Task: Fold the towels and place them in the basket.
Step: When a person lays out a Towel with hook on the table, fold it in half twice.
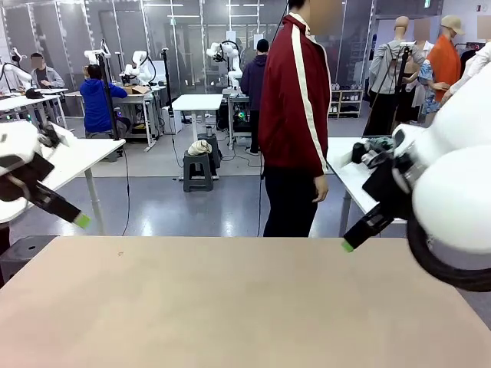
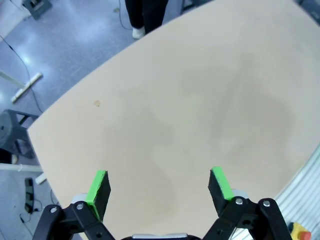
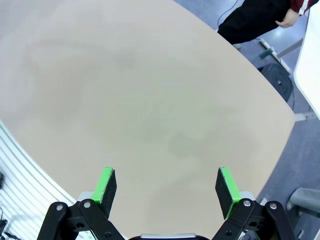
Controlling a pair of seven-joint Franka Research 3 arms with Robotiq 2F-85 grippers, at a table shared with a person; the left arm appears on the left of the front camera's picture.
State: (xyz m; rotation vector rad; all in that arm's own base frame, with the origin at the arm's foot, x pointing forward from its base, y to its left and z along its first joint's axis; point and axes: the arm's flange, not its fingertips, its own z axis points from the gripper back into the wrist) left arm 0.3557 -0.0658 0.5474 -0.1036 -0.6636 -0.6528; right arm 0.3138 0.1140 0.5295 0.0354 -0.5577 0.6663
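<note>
Open tabletop (image 1: 230, 307), person (image 1: 295, 123) standing beyond far edge

Left claw (image 2: 159, 176), right claw (image 3: 166, 174) agape.

My left arm (image 1: 14, 142) and right arm (image 1: 453, 180), at the frame's edges, are rounded glossy white shells. My left gripper (image 2: 160, 182) and right gripper (image 3: 167, 184) are black, with bright green pads (image 2: 99, 184) and silver pivot screws (image 2: 239, 201). The person (image 1: 295, 115), centre, wears a dark red white-striped jacket (image 1: 285, 92) and black trousers (image 1: 290, 203).
</note>
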